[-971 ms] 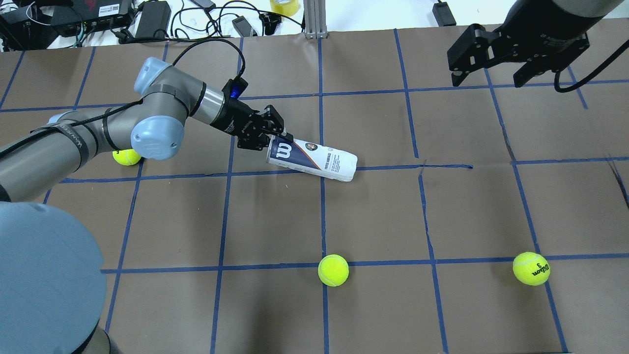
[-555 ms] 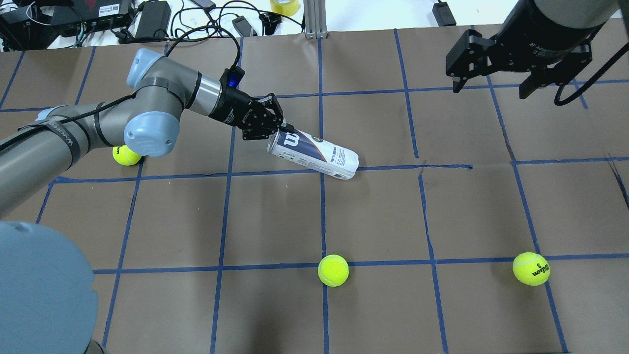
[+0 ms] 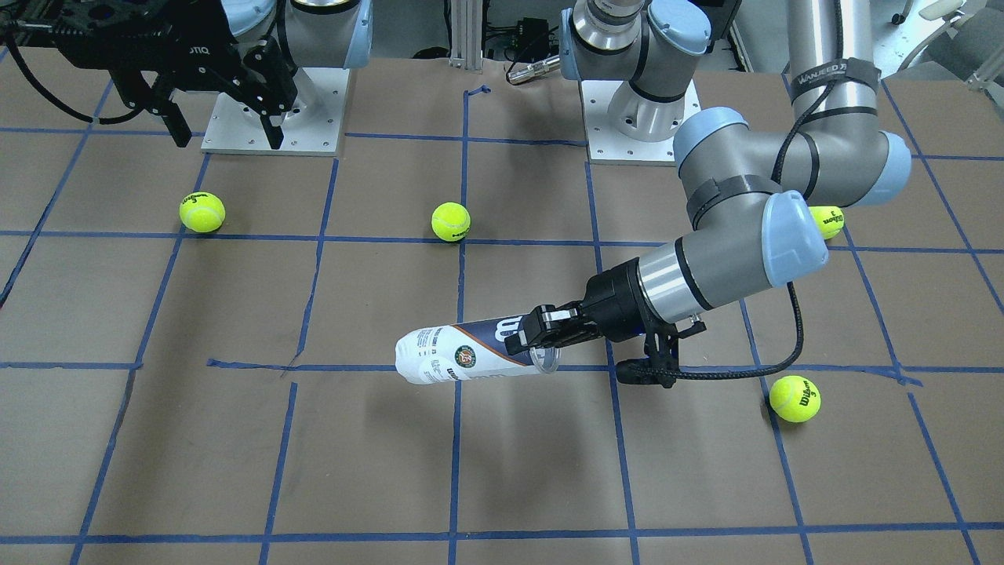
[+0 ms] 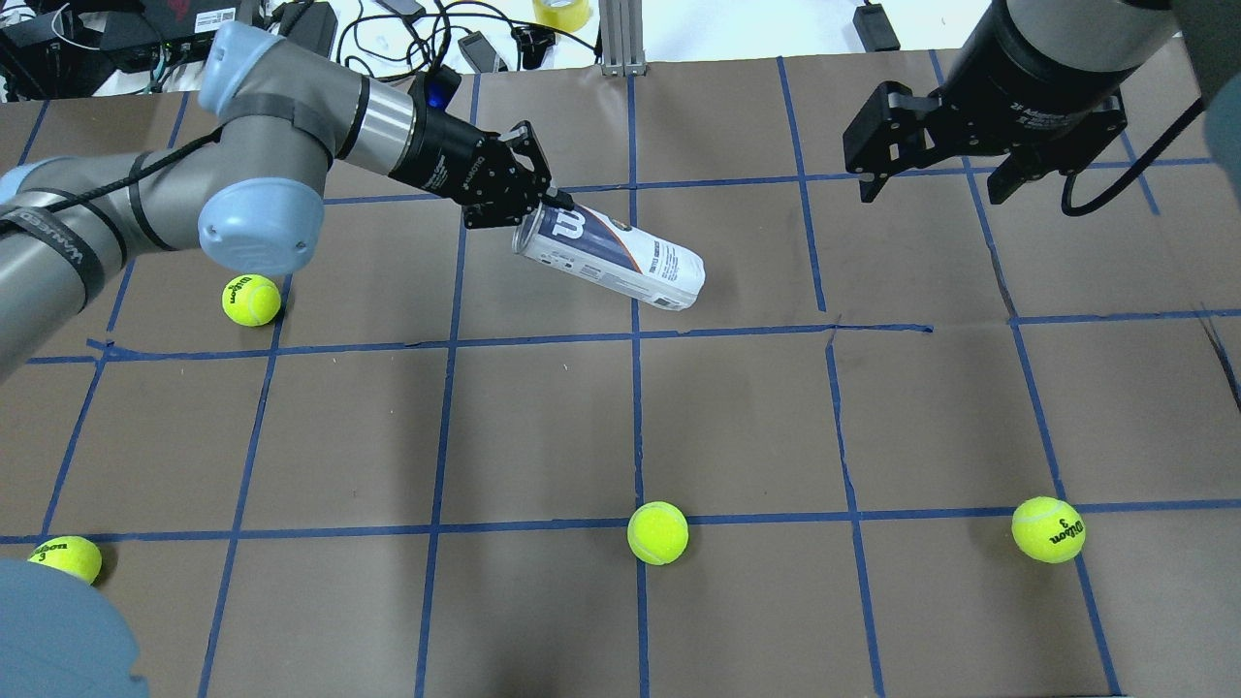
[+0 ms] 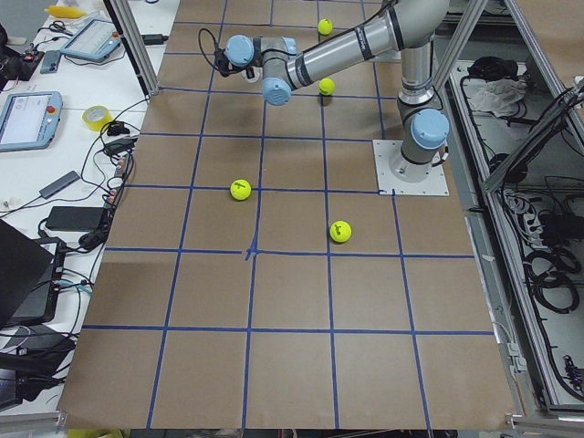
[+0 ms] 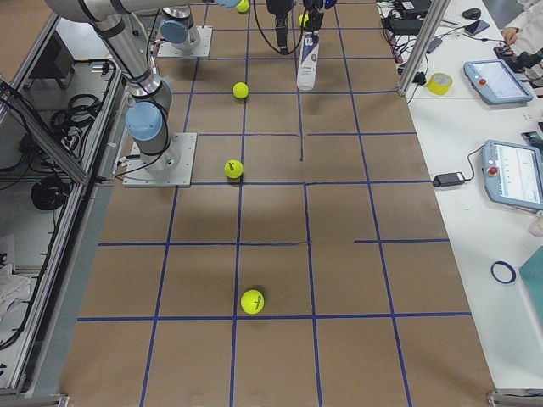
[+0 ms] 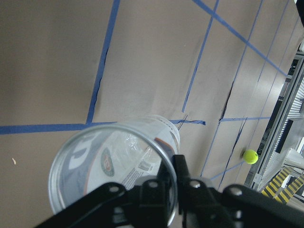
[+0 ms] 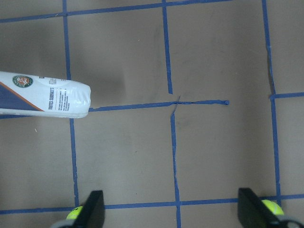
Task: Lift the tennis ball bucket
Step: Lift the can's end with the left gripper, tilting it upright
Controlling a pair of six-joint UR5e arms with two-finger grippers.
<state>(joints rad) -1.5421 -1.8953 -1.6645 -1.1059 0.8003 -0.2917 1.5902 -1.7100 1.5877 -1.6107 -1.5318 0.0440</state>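
Item under inspection: the tennis ball bucket (image 4: 620,260). It sits tilted, closed end down, above the far middle of the table (image 4: 873,407). Its open, silver-rimmed mouth faces my left arm and its closed end points toward the right side. Its shadow falls apart from it on the brown paper, so I judge it to be off the surface, though low. No balls show inside it.

Hold: my left gripper (image 4: 549,207) is clamped on the wall of the mouth alone, one finger inside the can and one outside. The left wrist view confirms this.

Assessment of the lift: the grip is at one extreme end, so the whole length hangs as a lever on thin clear plastic. I judge the sound course to be a slow, straight rise with the wrist angle fixed. A jerk or a roll could swing the can about the fingers or work the rim loose.

Surroundings: my right gripper (image 4: 931,184) hangs spread wide and empty, well apart from the closed end. The nearest tennis ball (image 4: 251,300) lies beside my left elbow. The centre tennis ball (image 4: 657,532), the right-hand tennis ball (image 4: 1048,529) and the corner tennis ball (image 4: 66,558) lie toward the near edge. Cables and power bricks (image 4: 320,39) sit beyond the far edge. I judge that none of these obstructs the upward path.
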